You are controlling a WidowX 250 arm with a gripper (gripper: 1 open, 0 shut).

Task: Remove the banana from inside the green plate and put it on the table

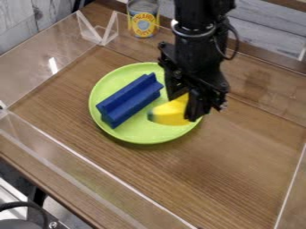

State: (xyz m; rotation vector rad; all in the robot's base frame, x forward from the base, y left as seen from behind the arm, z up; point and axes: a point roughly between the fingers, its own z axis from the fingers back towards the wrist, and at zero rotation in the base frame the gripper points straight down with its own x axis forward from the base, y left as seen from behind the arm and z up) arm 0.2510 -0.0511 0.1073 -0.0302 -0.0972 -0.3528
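The yellow banana (171,113) hangs just above the right part of the lime-green plate (131,131), held at its right end by my black gripper (189,108), which is shut on it. The arm comes down from the top of the view and hides part of the plate's far right rim. The plate rests on the brown wood-grain table (227,170), left of centre.
A blue ridged block (128,97) lies diagonally in the left half of the plate. Clear acrylic walls (48,134) run round the table's edges. A yellow-labelled can (143,21) stands at the back beyond the wall.
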